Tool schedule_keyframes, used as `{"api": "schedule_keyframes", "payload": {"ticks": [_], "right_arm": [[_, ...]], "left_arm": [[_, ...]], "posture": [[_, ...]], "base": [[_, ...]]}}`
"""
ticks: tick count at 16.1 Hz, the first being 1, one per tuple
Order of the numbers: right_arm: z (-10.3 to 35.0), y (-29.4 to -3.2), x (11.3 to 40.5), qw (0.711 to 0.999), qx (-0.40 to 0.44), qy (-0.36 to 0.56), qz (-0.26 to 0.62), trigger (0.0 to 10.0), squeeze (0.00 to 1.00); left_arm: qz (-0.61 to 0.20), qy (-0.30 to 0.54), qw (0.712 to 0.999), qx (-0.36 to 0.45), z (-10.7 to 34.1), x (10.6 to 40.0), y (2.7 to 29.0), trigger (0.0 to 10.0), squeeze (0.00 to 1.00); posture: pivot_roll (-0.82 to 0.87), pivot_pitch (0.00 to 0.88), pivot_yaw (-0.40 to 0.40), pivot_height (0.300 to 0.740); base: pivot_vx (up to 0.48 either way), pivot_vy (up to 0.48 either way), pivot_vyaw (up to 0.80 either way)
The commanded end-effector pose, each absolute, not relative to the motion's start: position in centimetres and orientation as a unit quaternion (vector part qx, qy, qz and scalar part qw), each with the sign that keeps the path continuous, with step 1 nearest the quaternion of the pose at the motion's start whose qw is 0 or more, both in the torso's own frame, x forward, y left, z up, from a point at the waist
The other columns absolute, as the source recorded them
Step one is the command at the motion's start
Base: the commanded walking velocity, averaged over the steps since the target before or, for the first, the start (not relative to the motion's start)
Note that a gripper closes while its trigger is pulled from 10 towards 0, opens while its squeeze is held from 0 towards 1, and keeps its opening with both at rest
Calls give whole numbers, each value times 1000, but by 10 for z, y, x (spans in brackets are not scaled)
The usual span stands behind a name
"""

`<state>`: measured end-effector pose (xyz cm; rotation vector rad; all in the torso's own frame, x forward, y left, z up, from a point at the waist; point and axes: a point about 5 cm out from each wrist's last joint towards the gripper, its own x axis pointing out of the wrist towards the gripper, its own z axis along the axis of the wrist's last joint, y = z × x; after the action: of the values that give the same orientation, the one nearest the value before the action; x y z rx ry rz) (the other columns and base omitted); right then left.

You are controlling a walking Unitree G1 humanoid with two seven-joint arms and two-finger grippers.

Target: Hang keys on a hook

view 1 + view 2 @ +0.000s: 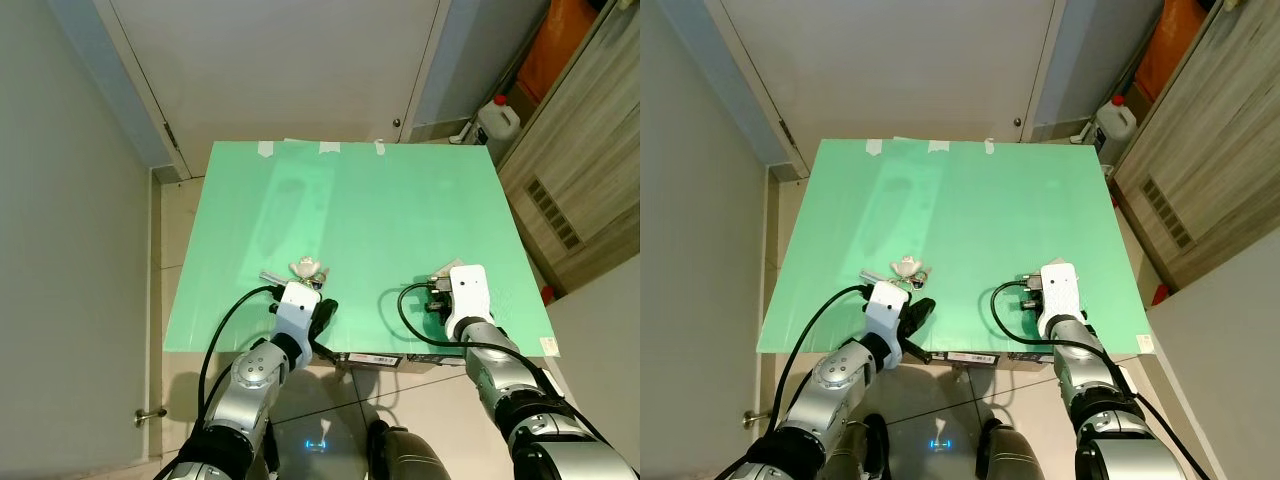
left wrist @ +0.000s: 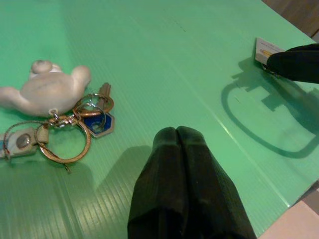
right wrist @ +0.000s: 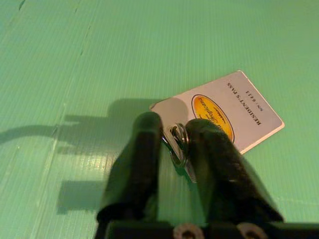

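The green board (image 1: 380, 210) is left bare over its far half and its middle — free passage is offered there from the taped far edge down toward the near edge. Near the near-left part, a bunch of keys (image 2: 75, 119) with a pale figure charm is spread flat, and the left gripper (image 1: 322, 312) is parked just beside it, fingers pressed together. Close to the near-right edge, a white card (image 3: 234, 112) lies flat, with the right gripper (image 3: 174, 142) straddling a metal ring at its corner. Between the two grippers a bare strip of board is left. A wooden cabinet (image 1: 585, 170) stands beyond the right edge.
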<state>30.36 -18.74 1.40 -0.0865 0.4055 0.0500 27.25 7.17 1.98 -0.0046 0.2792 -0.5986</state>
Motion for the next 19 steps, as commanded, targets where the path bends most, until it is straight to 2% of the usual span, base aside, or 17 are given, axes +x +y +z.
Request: {"api": "schedule_keyframes", "payload": {"ticks": [1, 10, 17, 19], "right_arm": [[5, -189, 296, 974, -41, 222, 24, 0, 0], [12, -187, 302, 979, -26, 202, 23, 0, 0], [60, -194, 326, 995, 64, 73, 31, 0, 0], [84, -186, 331, 988, 129, 14, 85, 0, 0]], "left_arm": [[-293, 141, 946, 3, 18, 270, 73, 10000, 0], [-292, 139, 946, 9, 21, 272, 74, 10000, 0], [-296, 133, 946, 11, 25, 280, 72, 10000, 0], [-296, 126, 947, 13, 29, 285, 72, 10000, 0]], "posture": [[-49, 242, 1, 740], [-56, 231, 2, 740], [-82, 188, 10, 740], [-85, 175, 10, 740]], "base": [[0, 0, 0], [0, 0, 0], [0, 0, 0], [0, 0, 0]]}}
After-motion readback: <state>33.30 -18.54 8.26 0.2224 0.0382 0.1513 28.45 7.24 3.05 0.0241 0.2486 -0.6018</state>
